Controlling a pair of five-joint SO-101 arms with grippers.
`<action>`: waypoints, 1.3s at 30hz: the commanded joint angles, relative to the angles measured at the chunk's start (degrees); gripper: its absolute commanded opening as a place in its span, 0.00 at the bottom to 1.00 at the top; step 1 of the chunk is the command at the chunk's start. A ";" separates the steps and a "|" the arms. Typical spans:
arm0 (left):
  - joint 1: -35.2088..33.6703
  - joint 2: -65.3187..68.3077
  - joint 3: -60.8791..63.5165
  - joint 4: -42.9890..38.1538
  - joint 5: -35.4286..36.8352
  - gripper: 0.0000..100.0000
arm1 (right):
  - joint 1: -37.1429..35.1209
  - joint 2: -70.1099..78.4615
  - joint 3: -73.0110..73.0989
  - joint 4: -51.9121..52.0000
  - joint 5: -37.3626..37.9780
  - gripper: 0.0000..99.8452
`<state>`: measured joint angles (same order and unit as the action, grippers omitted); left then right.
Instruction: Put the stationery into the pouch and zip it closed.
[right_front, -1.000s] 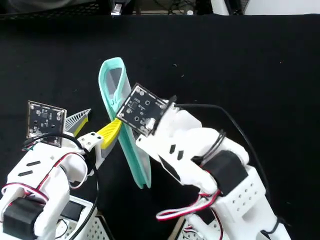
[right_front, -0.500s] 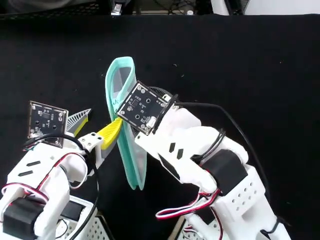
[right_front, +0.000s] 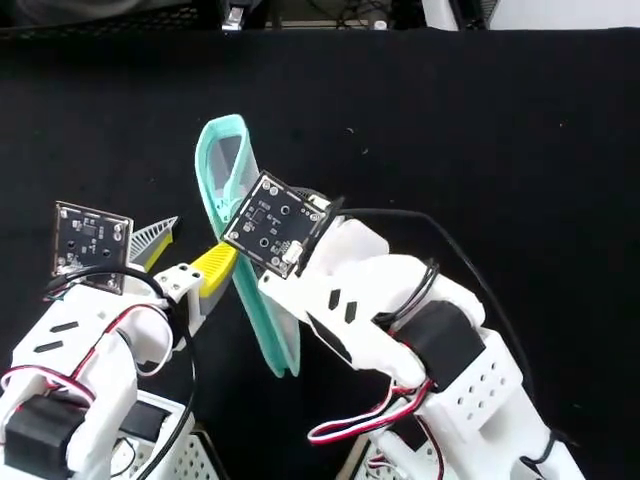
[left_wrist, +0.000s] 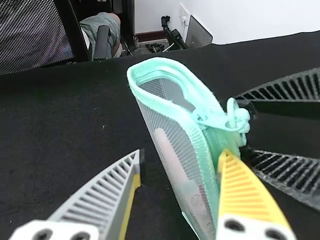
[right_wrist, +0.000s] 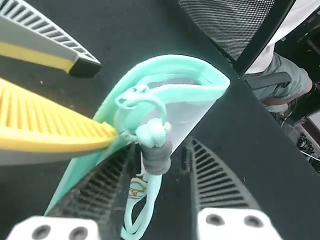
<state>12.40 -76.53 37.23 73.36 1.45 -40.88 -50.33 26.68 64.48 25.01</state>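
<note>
A mint mesh pouch (right_front: 224, 150) stands on its long edge on the black table, its mouth partly open. A pale pen-like item (left_wrist: 167, 150) shows through the mesh inside it. My right gripper (right_wrist: 161, 144) is at the pouch's upper edge, its black fingers apart on either side of the grey zipper pull (right_wrist: 155, 150) with its mint cord. In the high view its wrist camera board covers those fingers. My left gripper (left_wrist: 181, 152) is open and straddles the pouch (left_wrist: 170, 120). Its yellow finger (left_wrist: 245, 195) touches the pouch's side and its grey finger (left_wrist: 110, 195) stands apart.
The black table (right_front: 500, 130) has free room to the far side and to the right. Both arms' white bases crowd the near edge (right_front: 150, 430). A mesh chair (left_wrist: 30, 30) stands beyond the table's far edge.
The pouch's top swung right with the right wrist, then came back left to about where it began. The left arm has kept still.
</note>
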 joint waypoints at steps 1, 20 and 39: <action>0.66 -0.26 -0.48 -1.05 -0.26 0.26 | -1.49 0.13 0.92 -0.88 -0.53 0.20; 3.47 -0.26 -0.22 -0.88 -0.26 0.26 | -1.49 -0.40 1.71 -6.07 0.00 0.01; 6.11 -0.35 -6.81 7.30 -3.16 0.26 | 3.16 0.57 1.54 -6.24 3.08 0.01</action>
<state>17.49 -76.88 33.36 79.87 -1.19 -38.07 -51.03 28.70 59.47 27.56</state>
